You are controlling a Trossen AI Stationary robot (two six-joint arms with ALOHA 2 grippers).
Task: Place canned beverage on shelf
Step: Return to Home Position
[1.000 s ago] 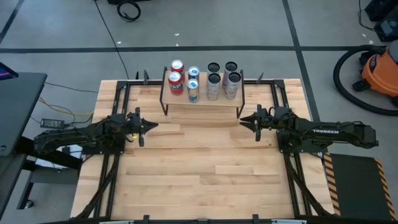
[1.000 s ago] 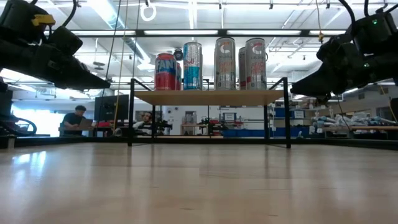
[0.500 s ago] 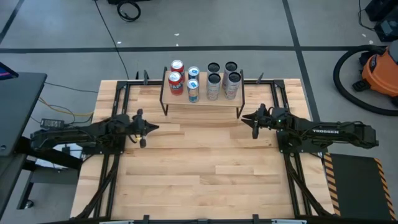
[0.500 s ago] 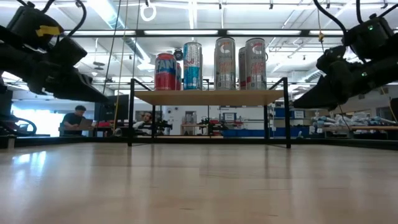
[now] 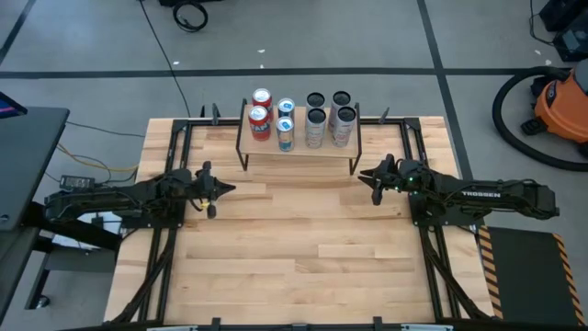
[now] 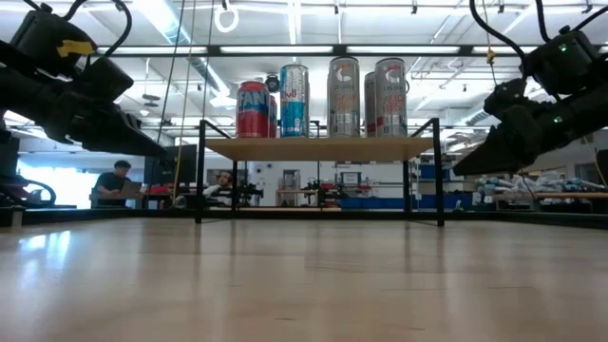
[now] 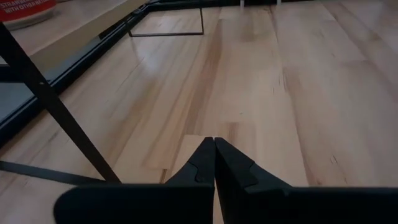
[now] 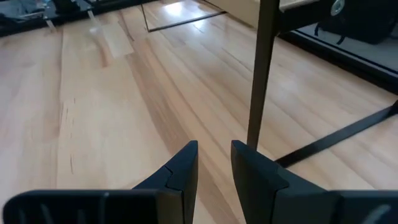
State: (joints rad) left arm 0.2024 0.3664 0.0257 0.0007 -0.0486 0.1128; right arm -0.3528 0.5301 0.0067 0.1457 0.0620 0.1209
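Showing wrist-only: left pincer (image 7: 214, 142) closed, right pincer (image 8: 214, 146) parted.

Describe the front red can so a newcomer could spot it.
At the far edge of the table stands a shelf. Two red cans stand at its left end; the front red can is nearer the arms, shorter than the blue can beside it.

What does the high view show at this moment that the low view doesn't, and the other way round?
Only the high view: the cans stand in two rows on the shelf, and an orange vacuum sits on the floor beside the table. Only the low view: a seated person in the room behind. Both: the loaded shelf, with the left pincer and right pincer flanking it, holding nothing.
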